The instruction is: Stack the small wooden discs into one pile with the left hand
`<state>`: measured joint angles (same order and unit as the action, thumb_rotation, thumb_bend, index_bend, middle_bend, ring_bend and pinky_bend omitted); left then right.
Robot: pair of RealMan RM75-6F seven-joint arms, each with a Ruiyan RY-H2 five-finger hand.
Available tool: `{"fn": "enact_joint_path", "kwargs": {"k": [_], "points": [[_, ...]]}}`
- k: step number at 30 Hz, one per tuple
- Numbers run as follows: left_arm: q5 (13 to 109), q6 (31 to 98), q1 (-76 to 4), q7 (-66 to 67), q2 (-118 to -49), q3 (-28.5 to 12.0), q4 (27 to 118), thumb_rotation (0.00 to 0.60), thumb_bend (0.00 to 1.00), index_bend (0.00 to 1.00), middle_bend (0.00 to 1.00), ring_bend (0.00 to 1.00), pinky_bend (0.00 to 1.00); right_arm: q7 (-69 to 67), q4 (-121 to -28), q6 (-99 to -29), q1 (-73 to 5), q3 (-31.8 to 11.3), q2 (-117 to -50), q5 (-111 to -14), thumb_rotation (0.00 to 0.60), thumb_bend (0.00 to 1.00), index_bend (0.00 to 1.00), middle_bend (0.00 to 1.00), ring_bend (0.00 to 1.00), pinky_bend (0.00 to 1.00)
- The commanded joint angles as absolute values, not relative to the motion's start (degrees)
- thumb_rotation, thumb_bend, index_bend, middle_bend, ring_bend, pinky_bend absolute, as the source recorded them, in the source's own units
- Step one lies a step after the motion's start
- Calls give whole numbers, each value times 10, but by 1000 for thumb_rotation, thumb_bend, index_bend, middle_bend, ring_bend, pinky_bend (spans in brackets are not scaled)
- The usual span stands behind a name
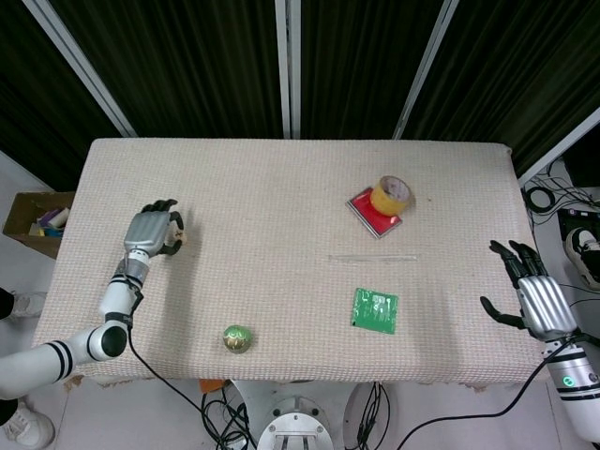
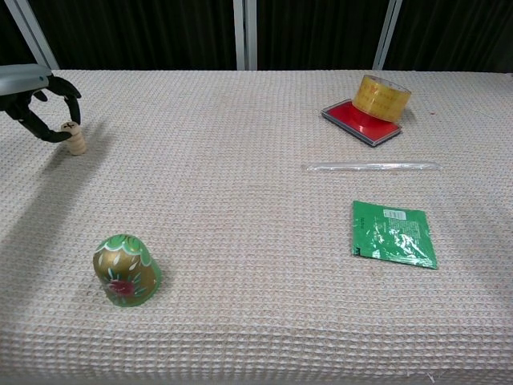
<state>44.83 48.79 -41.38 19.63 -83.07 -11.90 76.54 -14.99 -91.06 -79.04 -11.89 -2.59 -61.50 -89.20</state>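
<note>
A short pile of small wooden discs [image 2: 75,142] stands near the table's left edge; in the head view the discs [image 1: 183,236] are mostly hidden behind my fingers. My left hand [image 2: 32,95] [image 1: 150,232] hovers just left of the pile, thumb and a finger curled around the top disc [image 2: 69,127], pinching it as it sits on the pile. My right hand [image 1: 530,295] hangs over the table's right edge near the front corner, fingers spread, holding nothing. It does not appear in the chest view.
A green and gold painted dome [image 2: 126,270] [image 1: 237,338] sits front left. A green packet [image 2: 393,233], a clear plastic strip [image 2: 369,167] and a yellow tape roll [image 2: 382,96] on a red pad [image 2: 361,123] lie to the right. A cardboard box [image 1: 33,220] stands off the left edge.
</note>
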Motion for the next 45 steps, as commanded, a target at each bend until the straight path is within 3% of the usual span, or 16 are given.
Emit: {"fn": "enact_joint_path", "kwargs": {"k": [1, 16, 25, 32, 39, 45], "points": [[446, 488, -415, 197, -831, -118, 764, 600, 383, 438, 108, 77, 144, -150, -910, -790, -119, -26, -615, -892, 600, 257, 0, 167, 0, 0], [440, 490, -417, 195, -830, -111, 763, 600, 373, 411, 107, 77, 143, -150, -913, -793, -116, -26, -613, -893, 600, 257, 0, 170, 0, 0], [455, 510, -405, 176, -817, -112, 784, 600, 321, 291, 93, 77, 144, -153, -912, -795, -115, -26, -610, -892, 600, 257, 0, 170, 0, 0], [534, 641, -320, 110, -757, -102, 836, 600, 296, 277, 93, 77, 144, -168, -909, -787, -114, -26, -595, -886, 600, 257, 0, 169, 0, 0], [655, 807, -196, 39, -701, -47, 844, 600, 294, 277, 95, 77, 143, -172, -894, -775, -115, -26, -584, -876, 600, 255, 22, 159, 0, 0], [722, 911, -107, 8, -691, -1, 871, 600, 247, 277, 96, 78, 142, -142, -894, -796, -108, -25, -602, -885, 600, 254, 22, 139, 0, 0]]}}
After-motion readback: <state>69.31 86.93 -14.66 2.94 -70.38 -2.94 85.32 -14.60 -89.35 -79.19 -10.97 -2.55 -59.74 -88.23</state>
